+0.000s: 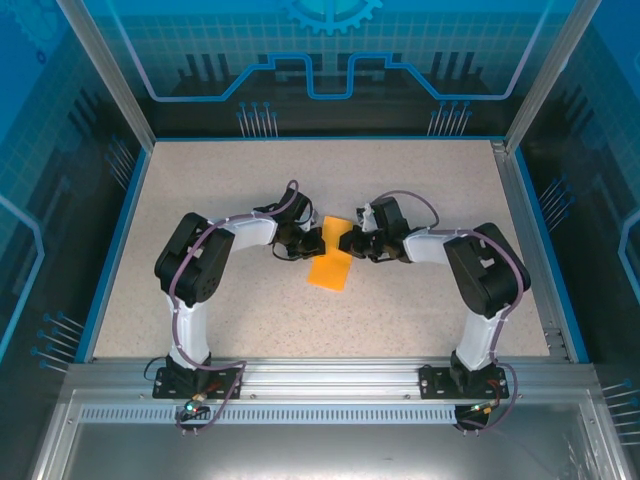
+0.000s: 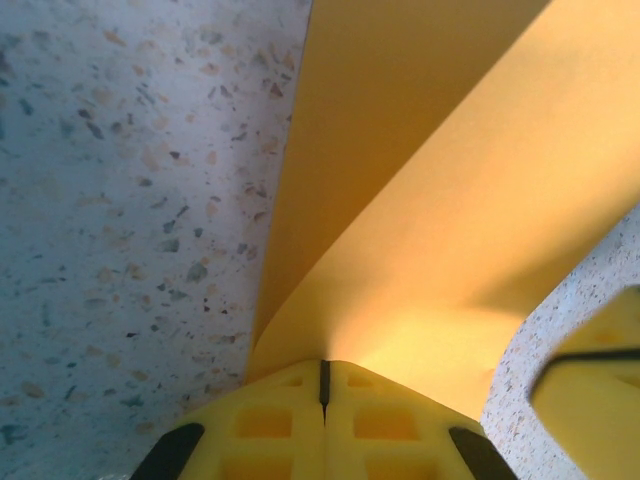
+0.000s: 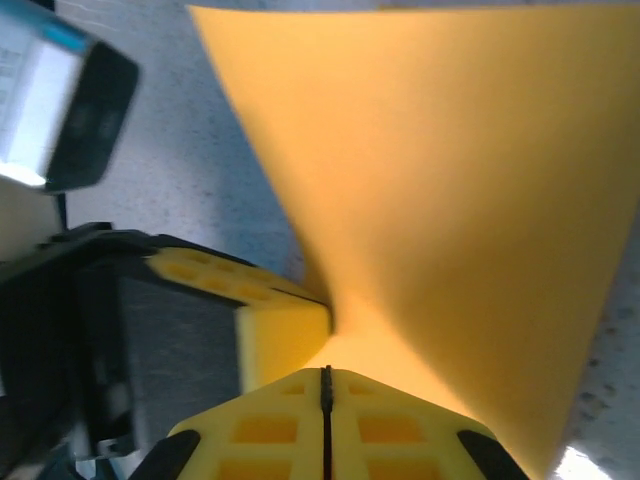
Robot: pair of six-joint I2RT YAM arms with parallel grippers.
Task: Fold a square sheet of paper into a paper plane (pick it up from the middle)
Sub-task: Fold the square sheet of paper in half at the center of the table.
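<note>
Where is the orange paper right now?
In the top view, the orange paper is at the centre of the table, pinched by both the left gripper and right gripper.

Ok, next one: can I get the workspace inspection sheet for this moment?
Surface: speckled beige table with a blue border, no marks seen.
Job's things: square sheet of paper, orange, bent, mid-table between the arms; not yet a plane.
Clutter: nothing seen.
Grippers: left gripper and right gripper both shut on the paper, tips close together.
Cables: purple cables run along both arms, clear of the paper.
Surroundings: blue printed panels in a metal frame.
</note>
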